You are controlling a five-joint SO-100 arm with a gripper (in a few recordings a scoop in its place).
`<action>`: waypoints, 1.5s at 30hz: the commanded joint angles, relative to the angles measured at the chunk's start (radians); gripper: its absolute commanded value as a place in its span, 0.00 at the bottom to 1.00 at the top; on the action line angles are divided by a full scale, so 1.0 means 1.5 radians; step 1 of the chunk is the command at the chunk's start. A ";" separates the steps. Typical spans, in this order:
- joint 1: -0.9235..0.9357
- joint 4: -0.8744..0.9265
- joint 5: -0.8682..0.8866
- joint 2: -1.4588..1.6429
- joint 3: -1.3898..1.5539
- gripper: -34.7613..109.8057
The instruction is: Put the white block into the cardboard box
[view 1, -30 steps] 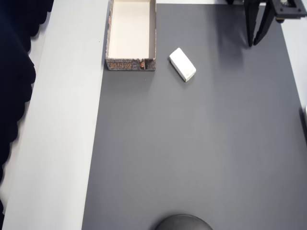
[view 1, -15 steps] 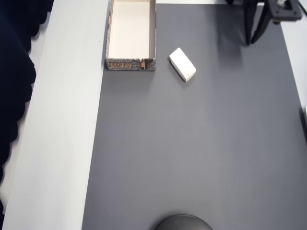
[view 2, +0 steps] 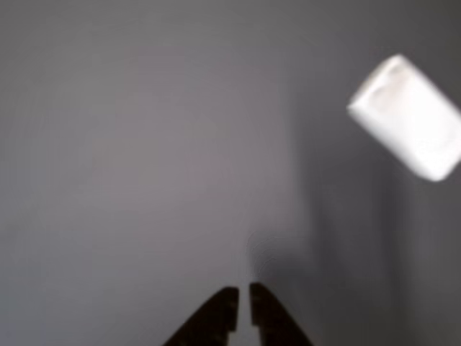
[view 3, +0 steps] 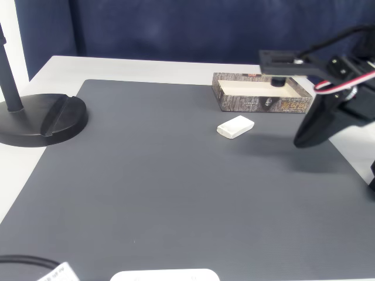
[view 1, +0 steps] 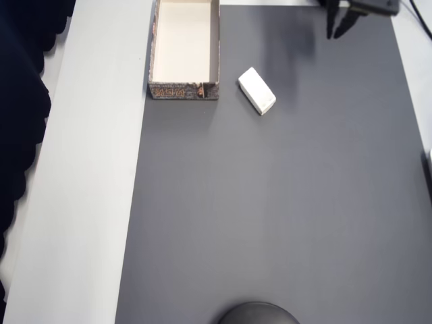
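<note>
Jaws first: from my wrist view the two black fingers of the gripper [view 2: 243, 306] sit almost together, with only a thin gap, and nothing is between them. So I count them as closed and empty.

Going left to right in my overhead view, I see the shallow cardboard box with a cream inside and brown printed walls [view 1: 183, 90] at about 11 o'clock on the dark grey rubber mat [view 1: 270, 216]. It is open on top, and one edge hangs over onto the pale tabletop [view 1: 88, 202], so I think it was set there as an easy drop spot. Just beside it, toward 3 o'clock, lies the small white block with rounded edges [view 1: 256, 90]. It lies flat and turned at a slant, near the box but not touching it. Further right, at about 1 o'clock, the gripper [view 1: 339, 27] hangs well apart from the block. I think it is still high because the reach has begun but is not finished yet.

Some things are hard for me to see. The top of the box is cut off in the overhead view. The wrist picture is blurry, and the block [view 2: 407, 117] sits at 2 o'clock there, partly off to the side. In the fixed view the black arm [view 3: 319, 111] runs off the right edge, so I cannot make out its fingers there.
</note>
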 commanded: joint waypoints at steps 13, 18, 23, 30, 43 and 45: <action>0.134 0.045 0.145 -0.397 -0.452 0.23; 0.163 0.046 0.185 -0.487 -0.510 0.23; 0.181 0.046 0.235 -0.574 -0.566 0.23; 0.192 0.083 0.295 -0.668 -0.671 0.23; 0.187 0.161 0.447 -0.754 -0.771 0.23; 0.188 0.164 0.488 -0.761 -0.776 0.23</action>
